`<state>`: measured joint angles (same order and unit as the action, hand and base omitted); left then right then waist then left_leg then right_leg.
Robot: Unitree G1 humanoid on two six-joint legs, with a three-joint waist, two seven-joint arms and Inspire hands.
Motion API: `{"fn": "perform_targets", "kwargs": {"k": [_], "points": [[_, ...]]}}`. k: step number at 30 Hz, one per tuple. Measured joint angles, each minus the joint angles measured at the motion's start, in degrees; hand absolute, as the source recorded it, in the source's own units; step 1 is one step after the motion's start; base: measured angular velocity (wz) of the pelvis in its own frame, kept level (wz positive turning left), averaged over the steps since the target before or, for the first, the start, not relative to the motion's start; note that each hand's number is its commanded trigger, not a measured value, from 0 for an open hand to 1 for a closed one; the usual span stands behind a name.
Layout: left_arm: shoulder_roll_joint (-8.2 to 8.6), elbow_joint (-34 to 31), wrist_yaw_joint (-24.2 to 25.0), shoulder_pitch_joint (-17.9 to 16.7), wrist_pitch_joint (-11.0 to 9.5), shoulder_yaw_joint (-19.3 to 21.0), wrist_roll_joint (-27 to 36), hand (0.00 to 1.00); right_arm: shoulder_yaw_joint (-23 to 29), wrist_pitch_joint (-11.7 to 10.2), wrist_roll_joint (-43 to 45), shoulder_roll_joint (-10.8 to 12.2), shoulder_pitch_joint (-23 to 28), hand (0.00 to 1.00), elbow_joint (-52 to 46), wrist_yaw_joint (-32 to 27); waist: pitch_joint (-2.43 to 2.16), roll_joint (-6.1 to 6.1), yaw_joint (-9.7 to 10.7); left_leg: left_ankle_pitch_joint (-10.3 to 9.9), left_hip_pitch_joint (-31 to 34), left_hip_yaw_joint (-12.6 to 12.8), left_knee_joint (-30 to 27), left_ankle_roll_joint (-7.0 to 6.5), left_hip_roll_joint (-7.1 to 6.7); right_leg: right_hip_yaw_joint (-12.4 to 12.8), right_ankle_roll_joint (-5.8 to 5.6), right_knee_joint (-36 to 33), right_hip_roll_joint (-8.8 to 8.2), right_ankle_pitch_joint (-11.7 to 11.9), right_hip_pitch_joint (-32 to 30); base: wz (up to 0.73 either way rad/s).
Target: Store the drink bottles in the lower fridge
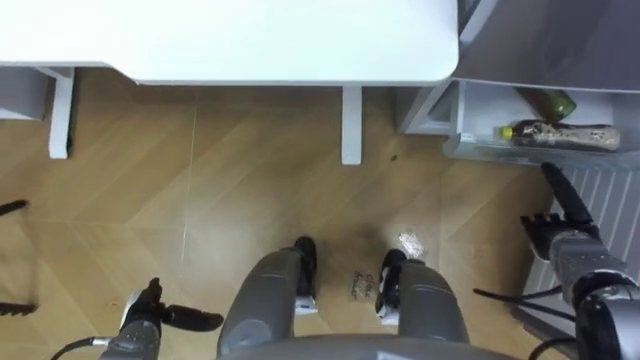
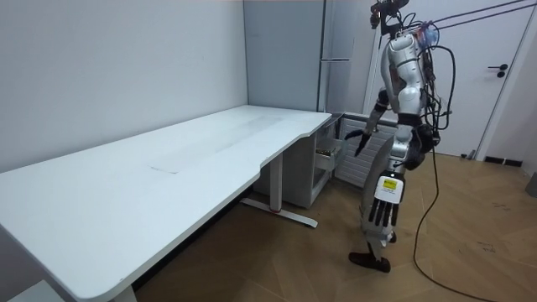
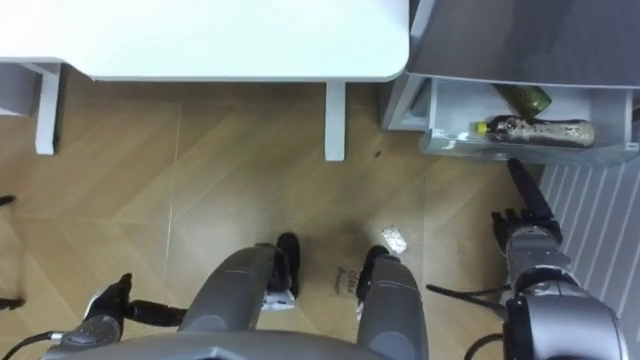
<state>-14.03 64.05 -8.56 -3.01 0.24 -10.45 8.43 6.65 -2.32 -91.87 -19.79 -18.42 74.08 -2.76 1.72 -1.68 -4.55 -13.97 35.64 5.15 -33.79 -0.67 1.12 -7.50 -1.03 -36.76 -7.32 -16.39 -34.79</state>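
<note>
Starting closest in, at the lower left, find the left hand [image 1: 150, 318] hanging low over the herringbone wood floor [image 1: 200, 200], fingers loosely outstretched and holding nothing. Moving right and a little farther out, meet the right hand [image 1: 565, 228], empty too, dark fingers straight and pointing toward the fridge drawer [image 1: 470, 120], poised over a grey ribbed panel [image 1: 605, 195] with the tips just short of the drawer's front rim. Just beyond those tips, see the drinks lying inside that pale, translucent drawer: a bottle [image 1: 560, 133] on its side, yellow cap toward the robot's left and a dark speckled wrap round the body, and behind it a green bottle [image 1: 555, 101] resting at an angle, partly hidden. Judging by shape, expect round, smooth, thin-walled plastic: fairly light, a little squashy under a hard squeeze, slick on the wrap, and ready to roll at a nudge. Better to take hold across the middle of the body, thumb opposite fingers, than at the narrow cap end. Fill level impossible to judge. Farther off, note the flat white desk [image 1: 250, 40] with its rounded corner and square white leg [image 1: 351, 125], smooth and matte, standing just beside the tall grey fridge [image 2: 336, 50].
</note>
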Motion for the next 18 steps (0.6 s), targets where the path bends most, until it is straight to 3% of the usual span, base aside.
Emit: {"fn": "perform_targets", "kwargs": {"k": [6,13,18], "points": [[-0.15,-0.3,0.0,1.0,-0.3,0.1,2.7,0.0,3.7,0.7,-2.2,-0.1,-2.8,0.0,-0.9,3.0,0.36,0.46,0.1,-0.4,5.0,0.4,-5.0,-0.11,-0.32,0.8,0.2,-5.8,-0.85,-1.7,-5.4,0.03],[-0.98,0.1,0.2,0.9,0.6,-0.6,2.8,0.0,3.3,0.7,-2.6,-2.7,-5.5,0.0,-2.9,7.7,0.46,0.41,-0.5,-7.0,17.9,0.4,-23.0,0.03,0.33,2.3,0.65,-24.7,-2.43,-8.7,-18.5,0.03],[-2.29,0.0,0.3,0.9,1.8,-3.2,4.6,0.0,1.2,0.6,-2.9,-4.7,-8.6,0.0,-3.0,10.1,0.3,0.25,-0.6,-9.9,28.3,0.1,-35.3,-0.11,0.7,3.0,1.43,-37.1,-3.64,-12.1,-28.6,0.06]]}}
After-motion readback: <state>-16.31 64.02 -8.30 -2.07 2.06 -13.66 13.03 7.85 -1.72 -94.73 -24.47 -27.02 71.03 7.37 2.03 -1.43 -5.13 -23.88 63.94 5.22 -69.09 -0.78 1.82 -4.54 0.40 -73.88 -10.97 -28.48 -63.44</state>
